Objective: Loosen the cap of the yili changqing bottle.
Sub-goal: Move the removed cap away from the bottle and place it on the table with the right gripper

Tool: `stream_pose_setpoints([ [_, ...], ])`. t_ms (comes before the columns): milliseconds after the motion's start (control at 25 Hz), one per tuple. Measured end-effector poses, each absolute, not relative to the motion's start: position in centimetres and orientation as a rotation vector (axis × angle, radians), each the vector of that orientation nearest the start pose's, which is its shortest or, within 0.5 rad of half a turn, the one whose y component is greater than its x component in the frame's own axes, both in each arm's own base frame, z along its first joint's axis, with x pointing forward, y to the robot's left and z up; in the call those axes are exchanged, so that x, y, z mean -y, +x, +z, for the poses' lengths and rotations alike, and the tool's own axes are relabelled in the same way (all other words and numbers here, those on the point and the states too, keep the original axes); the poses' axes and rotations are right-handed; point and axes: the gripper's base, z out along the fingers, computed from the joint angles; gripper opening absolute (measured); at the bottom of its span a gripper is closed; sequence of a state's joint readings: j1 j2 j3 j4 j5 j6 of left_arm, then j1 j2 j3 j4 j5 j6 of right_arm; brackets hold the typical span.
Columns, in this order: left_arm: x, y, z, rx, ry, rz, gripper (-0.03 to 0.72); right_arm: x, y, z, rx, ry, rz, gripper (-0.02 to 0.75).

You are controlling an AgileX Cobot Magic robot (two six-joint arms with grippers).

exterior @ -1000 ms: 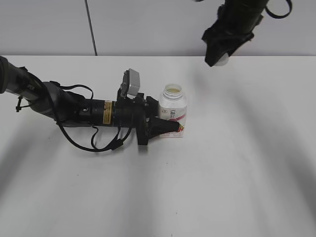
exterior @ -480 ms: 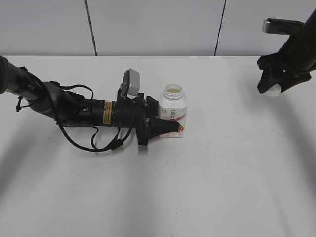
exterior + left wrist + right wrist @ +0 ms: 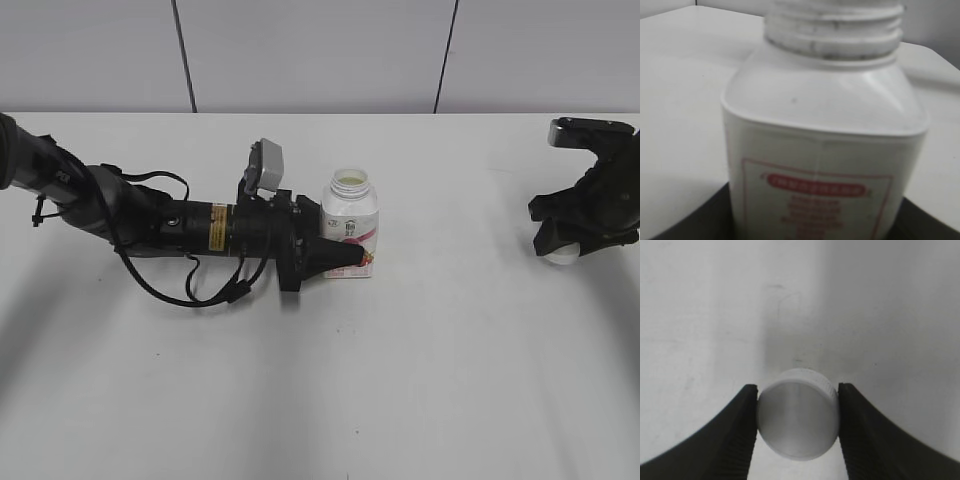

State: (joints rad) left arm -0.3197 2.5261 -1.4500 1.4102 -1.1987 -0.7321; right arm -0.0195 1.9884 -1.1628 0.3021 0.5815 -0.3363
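The yili changqing bottle [image 3: 351, 214] stands upright at the table's middle with its threaded neck bare and its mouth uncovered. My left gripper [image 3: 343, 250] lies along the table from the left, shut on the bottle's lower body. In the left wrist view the bottle [image 3: 822, 125] fills the frame, with dark fingers [image 3: 687, 225] at both lower corners. The white cap [image 3: 563, 254] is off the bottle, low over the table at the far right, and my right gripper [image 3: 566, 243] is shut on it. In the right wrist view the cap [image 3: 798, 420] sits pinched between both fingers [image 3: 737, 440].
A white table [image 3: 450, 380] carries everything, and a grey panelled wall [image 3: 300, 50] runs behind its far edge. The left arm's body and cables [image 3: 180, 235] stretch across the table's left half.
My right gripper, carrying the cap, has swung from high above the table's back to the far right and come down close to the tabletop. The left gripper and bottle have stayed put.
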Motion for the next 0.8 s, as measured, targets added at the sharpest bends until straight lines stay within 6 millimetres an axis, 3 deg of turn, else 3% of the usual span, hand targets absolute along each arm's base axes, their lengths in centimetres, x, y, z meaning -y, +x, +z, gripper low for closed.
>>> stream_pose_setpoints([
  [160, 21.73, 39.02, 3.73, -1.499, 1.271, -1.177, 0.391, -0.63, 37.11, 11.9, -2.817, -0.079, 0.198, 0.388],
  [800, 21.73, 39.02, 3.73, -1.502, 1.269, -1.179, 0.391, -0.7, 37.34, 11.98, -2.79, -0.032, 0.215, 0.388],
])
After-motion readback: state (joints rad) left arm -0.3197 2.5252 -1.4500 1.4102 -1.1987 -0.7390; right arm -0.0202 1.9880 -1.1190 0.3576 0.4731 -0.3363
